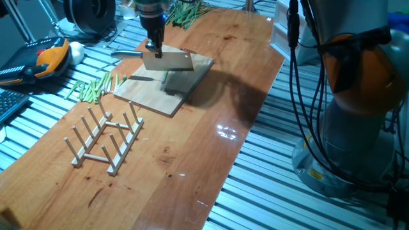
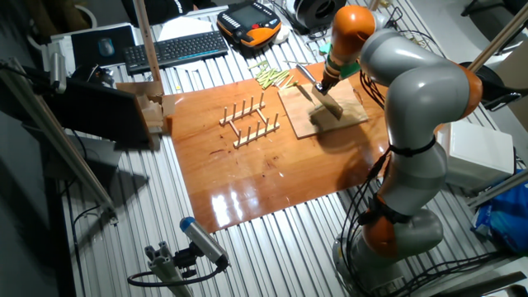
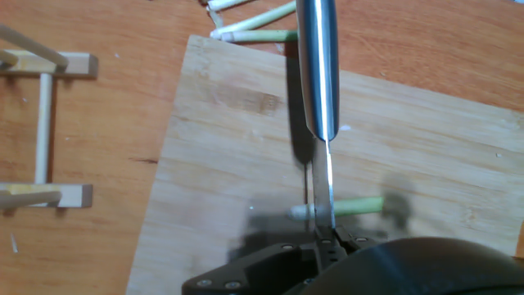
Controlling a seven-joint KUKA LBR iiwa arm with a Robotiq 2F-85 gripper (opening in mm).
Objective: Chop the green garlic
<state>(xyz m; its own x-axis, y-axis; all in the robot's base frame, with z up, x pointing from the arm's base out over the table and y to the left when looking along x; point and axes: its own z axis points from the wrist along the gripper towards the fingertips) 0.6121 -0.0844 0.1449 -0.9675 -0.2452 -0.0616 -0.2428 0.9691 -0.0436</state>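
Note:
My gripper [image 1: 153, 46] is shut on a knife [image 1: 167, 61], whose flat grey blade hangs edge down over the wooden cutting board [image 1: 153, 96]. The green garlic [image 3: 354, 204], a short pale-green stalk piece, lies on the board [image 3: 237, 147] crosswise under the blade edge [image 3: 324, 184]. The knife's silver handle [image 3: 318, 65] points away from me in the hand view. In one fixed view the garlic [image 1: 164, 77] shows just below the blade, which seems to be a little above it. In the other fixed view the gripper [image 2: 324, 82] and knife [image 2: 323, 101] are over the board [image 2: 346, 115].
A heap of green sticks [image 1: 96, 87] lies left of the board and shows in the hand view [image 3: 254, 24]. A wooden peg rack [image 1: 105, 137] stands nearer on the tabletop. Long dark-green stalks [image 1: 188, 13] lie at the far end. A teach pendant [image 1: 45, 57] sits off the table.

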